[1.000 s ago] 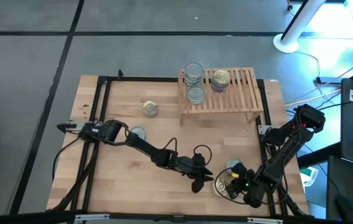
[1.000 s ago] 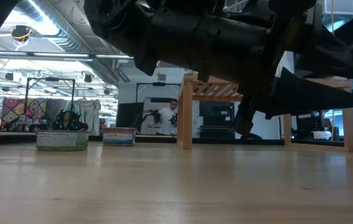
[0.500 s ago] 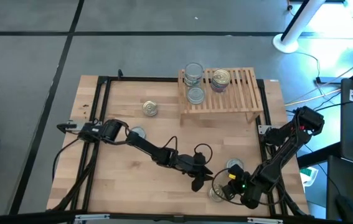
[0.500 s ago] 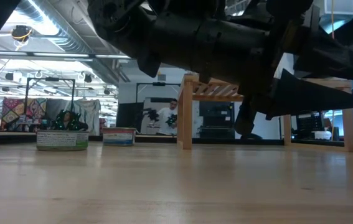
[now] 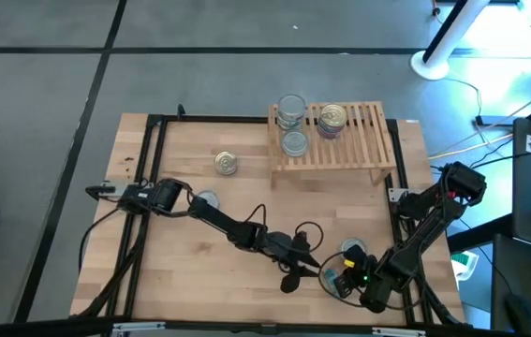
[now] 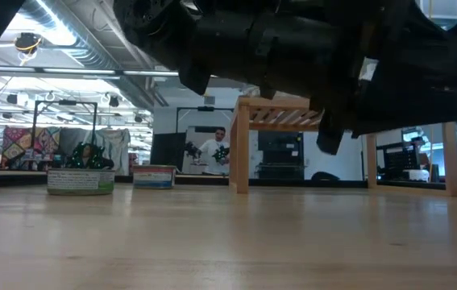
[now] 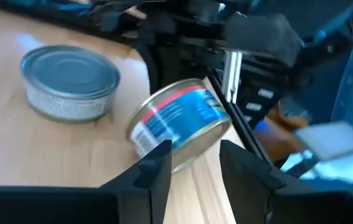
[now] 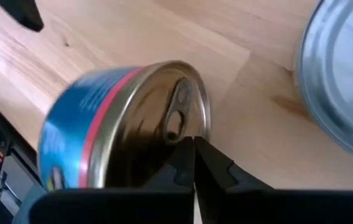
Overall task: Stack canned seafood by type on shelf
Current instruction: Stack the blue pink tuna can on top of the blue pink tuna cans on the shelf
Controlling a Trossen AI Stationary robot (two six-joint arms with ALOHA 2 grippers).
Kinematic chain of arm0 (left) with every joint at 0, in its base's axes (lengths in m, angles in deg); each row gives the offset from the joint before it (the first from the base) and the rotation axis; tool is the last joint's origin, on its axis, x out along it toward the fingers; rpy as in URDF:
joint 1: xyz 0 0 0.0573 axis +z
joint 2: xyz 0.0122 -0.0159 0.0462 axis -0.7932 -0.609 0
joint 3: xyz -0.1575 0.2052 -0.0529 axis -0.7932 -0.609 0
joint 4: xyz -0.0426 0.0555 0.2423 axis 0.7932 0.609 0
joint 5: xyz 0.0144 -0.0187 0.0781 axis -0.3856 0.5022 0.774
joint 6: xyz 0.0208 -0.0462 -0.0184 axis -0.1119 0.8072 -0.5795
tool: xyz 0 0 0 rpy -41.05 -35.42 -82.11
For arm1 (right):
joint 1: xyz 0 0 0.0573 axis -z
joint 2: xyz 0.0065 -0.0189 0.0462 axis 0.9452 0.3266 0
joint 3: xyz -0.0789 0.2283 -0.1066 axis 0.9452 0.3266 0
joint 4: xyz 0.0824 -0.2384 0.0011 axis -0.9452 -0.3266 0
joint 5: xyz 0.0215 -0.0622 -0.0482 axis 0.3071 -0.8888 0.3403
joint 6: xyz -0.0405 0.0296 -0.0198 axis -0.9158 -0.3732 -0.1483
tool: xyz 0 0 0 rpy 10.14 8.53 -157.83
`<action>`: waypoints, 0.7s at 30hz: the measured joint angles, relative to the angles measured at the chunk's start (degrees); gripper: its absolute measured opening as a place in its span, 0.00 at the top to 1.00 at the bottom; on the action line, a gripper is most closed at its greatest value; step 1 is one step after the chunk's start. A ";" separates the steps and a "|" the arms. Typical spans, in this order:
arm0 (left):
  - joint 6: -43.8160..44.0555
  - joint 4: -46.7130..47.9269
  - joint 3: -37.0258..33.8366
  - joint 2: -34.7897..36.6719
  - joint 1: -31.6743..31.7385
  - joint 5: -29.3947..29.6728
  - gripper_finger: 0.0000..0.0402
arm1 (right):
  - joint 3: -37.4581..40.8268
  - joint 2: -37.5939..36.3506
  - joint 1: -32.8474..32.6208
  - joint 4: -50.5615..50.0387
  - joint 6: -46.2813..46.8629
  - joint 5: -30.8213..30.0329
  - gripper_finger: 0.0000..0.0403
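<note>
Low at the tabletop's point(image 5: 181, 178) five o'clock corner, the right gripper point(image 8: 193, 163) is pinched shut at a tilted blue gold-topped tin's point(image 8: 126, 118) rim, the left gripper point(image 7: 192, 165) half open beside it.

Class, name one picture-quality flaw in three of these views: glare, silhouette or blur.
High view: window glare washes out the floor beside the shelf. Low view: the arms hang as black silhouettes. Left wrist view: the blue-labelled can looks soft.

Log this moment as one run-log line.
left gripper: part open just short of tilted blue-label can | right gripper: shut against its gold pull-ring top | silver-top can: upright beside | shelf: three stacks
</note>
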 joint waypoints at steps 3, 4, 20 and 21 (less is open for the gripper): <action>-6.34 -0.24 0.00 0.00 -0.15 -0.15 0.67 | 0.00 0.02 -0.01 0.27 0.00 -0.17 1.00; -7.99 -0.44 0.00 0.00 -0.23 -0.12 0.67 | -0.03 0.02 -0.02 0.46 -0.02 -0.17 1.00; -23.73 -1.54 0.00 0.00 -1.18 2.73 0.50 | -0.13 -0.13 0.23 1.04 0.04 -2.12 0.99; -23.75 -1.61 0.00 0.00 -1.18 2.88 0.48 | -0.14 -0.13 0.53 1.04 0.02 -2.09 0.99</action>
